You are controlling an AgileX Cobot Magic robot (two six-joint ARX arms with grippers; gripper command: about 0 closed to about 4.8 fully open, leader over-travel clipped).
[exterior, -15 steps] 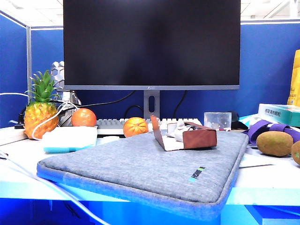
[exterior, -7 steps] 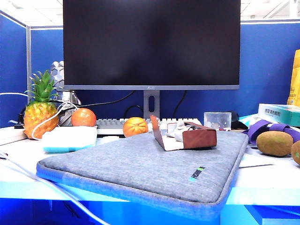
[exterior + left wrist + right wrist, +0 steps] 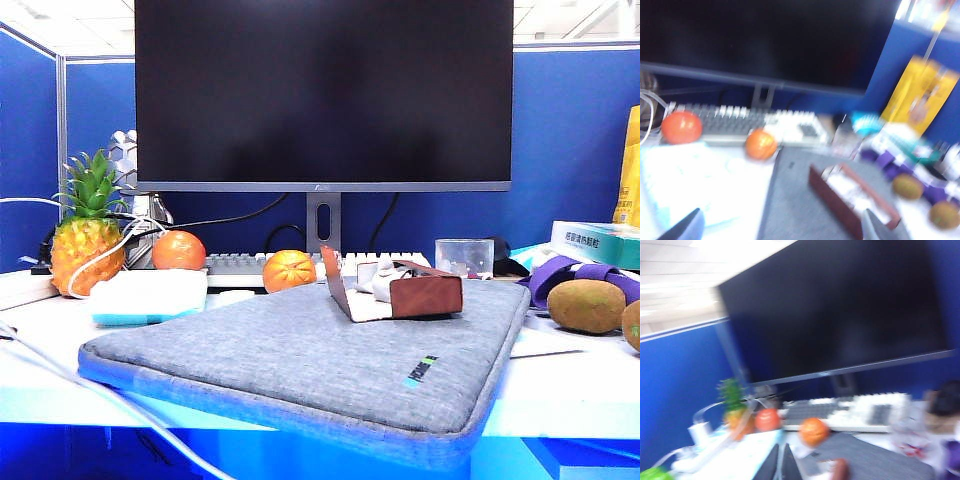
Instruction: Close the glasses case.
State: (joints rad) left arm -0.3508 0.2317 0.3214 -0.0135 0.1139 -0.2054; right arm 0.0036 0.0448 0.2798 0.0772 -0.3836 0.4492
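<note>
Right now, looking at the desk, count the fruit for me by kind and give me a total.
Pineapple: 1
Oranges: 2
Kiwis: 2, the second cut off at the picture's edge
Total: 5 pieces of fruit

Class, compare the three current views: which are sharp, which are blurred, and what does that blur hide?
Exterior view: sharp, evenly lit; glasses case lies open on the grey sleeve. Left wrist view: motion-blurred; case outline soft, left claw tips wide apart at the picture's edge. Right wrist view: more heavily blurred; right claw fingers close together, the gap indistinct.
</note>
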